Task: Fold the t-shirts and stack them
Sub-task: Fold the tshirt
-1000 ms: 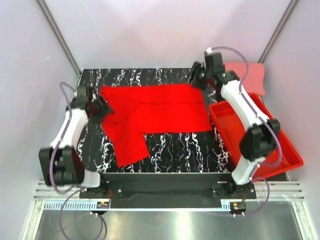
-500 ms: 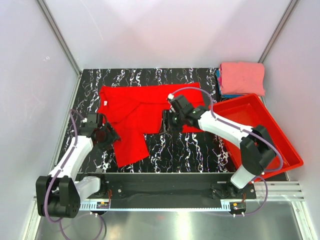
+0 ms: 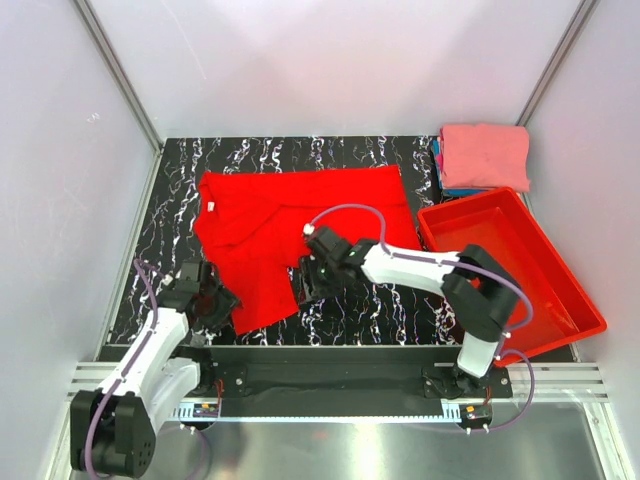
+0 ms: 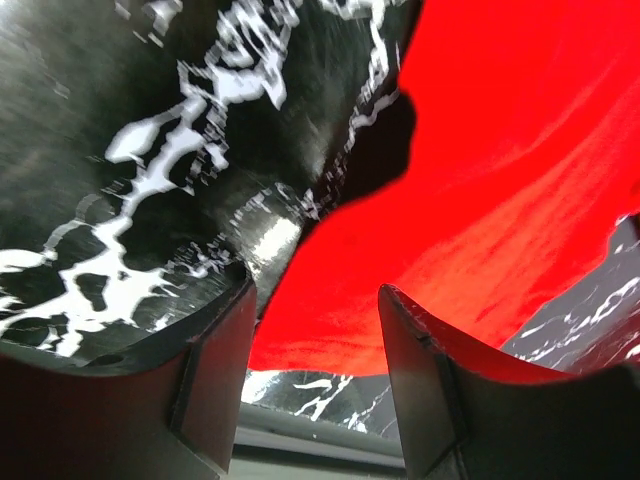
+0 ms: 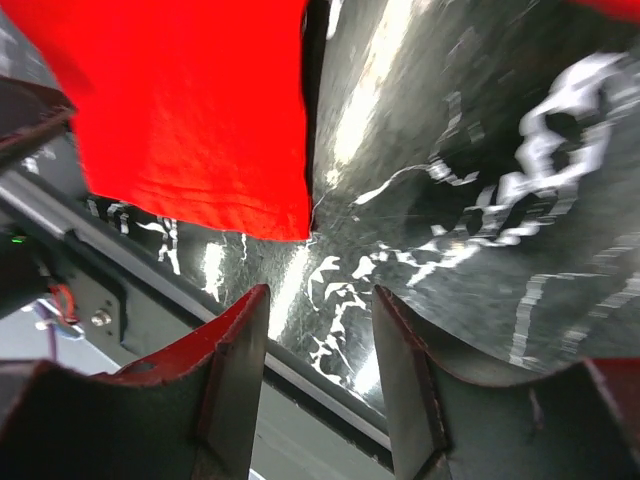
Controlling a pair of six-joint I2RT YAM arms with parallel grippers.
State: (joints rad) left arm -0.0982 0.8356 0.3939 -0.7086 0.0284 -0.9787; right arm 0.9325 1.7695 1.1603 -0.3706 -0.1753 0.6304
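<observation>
Both empty with jaws apart, left gripper (image 3: 213,300) and right gripper (image 3: 301,283) have swung to bright red cloth t-shirt (image 3: 300,205) near hem; fold-grasp probably next.

Bright, even overhead light; wrist views soft and smeared.
The glossy black, white-veined marble-pattern tabletop (image 5: 480,150) throws white glare in both wrist views. The bright red cloth t-shirt (image 4: 520,150) looks oversaturated, the dark near fingers (image 4: 215,370) are blurred, and shadows are faint from above.
</observation>
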